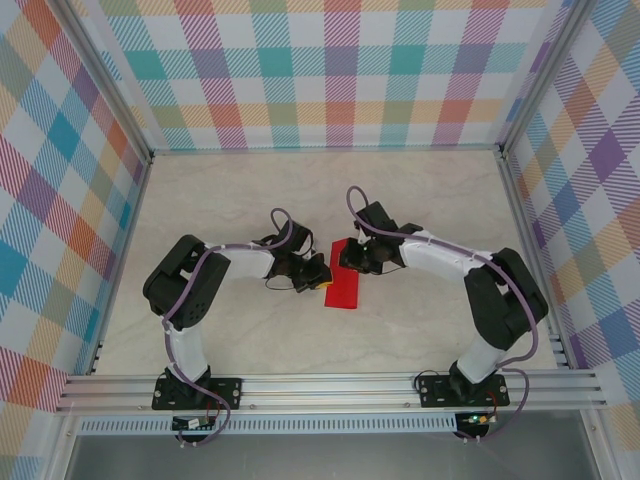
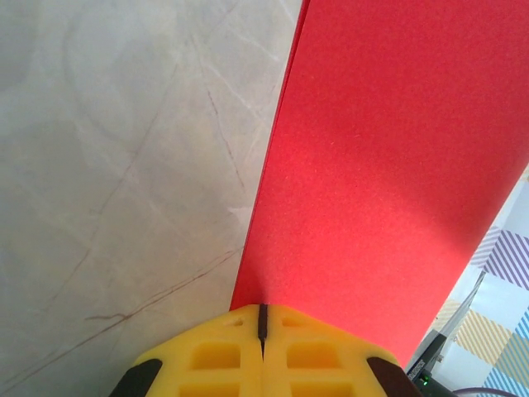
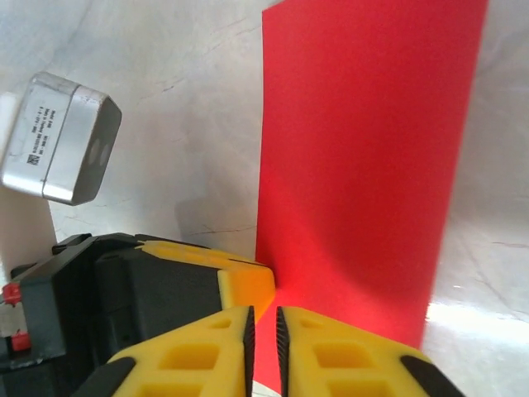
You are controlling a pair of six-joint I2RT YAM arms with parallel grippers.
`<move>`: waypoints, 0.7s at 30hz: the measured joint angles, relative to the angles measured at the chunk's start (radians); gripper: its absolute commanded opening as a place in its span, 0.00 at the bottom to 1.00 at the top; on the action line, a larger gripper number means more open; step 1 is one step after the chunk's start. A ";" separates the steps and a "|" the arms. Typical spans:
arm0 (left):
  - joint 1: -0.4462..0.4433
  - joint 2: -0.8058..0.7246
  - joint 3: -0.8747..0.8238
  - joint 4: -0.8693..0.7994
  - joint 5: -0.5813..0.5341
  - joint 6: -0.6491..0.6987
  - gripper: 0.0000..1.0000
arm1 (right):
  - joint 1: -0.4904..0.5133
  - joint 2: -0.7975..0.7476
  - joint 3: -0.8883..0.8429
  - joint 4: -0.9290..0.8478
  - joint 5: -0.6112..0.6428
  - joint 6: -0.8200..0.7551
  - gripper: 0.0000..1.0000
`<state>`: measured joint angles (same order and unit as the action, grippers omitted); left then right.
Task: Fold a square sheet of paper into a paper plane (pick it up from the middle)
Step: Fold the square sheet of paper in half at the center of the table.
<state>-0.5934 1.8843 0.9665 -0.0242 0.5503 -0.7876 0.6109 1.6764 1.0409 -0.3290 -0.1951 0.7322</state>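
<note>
Presently on table (image 1: 430,200): paper (image 1: 343,290), bright red, lying flat as a narrow oblong at the table's middle, long side running roughly from the table's near edge toward its far edge.
Fold status: judged one centre fold done; nose and wing folds not yet made; no dart shape so far.
Left gripper (image 2: 262,311): low over the table's middle, at the paper's left long edge; fingers clenched together with only a hairline seam; tips touching the paper; cannot tell whether any paper is nipped in the seam.
Right gripper (image 3: 263,314): low over the table's middle, slightly nearer the table's far edge, above the paper; fingers drawn close with a thin slit left and red showing through it; cannot tell whether grasping or merely pressing.
Spacing: left fingertip just beside the right fingers in the right wrist view.
Risk, collision: very little room between the two grippers; any further approach likely to knock fingers together and shove the paper.
Risk, slip: thin paper on a smooth table; a sideways push from either tip more likely to slide it than to crease it.
Risk, skew: uneven pressure at the two contact spots likely to turn the paper and set the next crease off the centre line.
Risk, crumple or tear: opposed pulls from both grippers on one thin layer.
Risk, spring-back: early lift of a pressing tip likely to let the upper layer open again.
</note>
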 measured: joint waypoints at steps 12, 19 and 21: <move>-0.002 0.007 0.019 -0.030 0.000 -0.001 0.00 | -0.003 0.116 -0.021 0.018 -0.064 -0.019 0.09; -0.006 0.008 0.020 -0.032 -0.001 -0.005 0.00 | -0.019 0.145 -0.035 0.035 -0.076 -0.061 0.09; -0.006 0.008 0.020 -0.034 -0.002 -0.005 0.00 | -0.024 0.143 -0.045 0.050 -0.085 -0.068 0.09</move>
<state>-0.5999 1.8927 0.9867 -0.0582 0.5488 -0.7921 0.5865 1.8191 0.9962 -0.2794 -0.2802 0.6643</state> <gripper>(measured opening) 0.045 0.089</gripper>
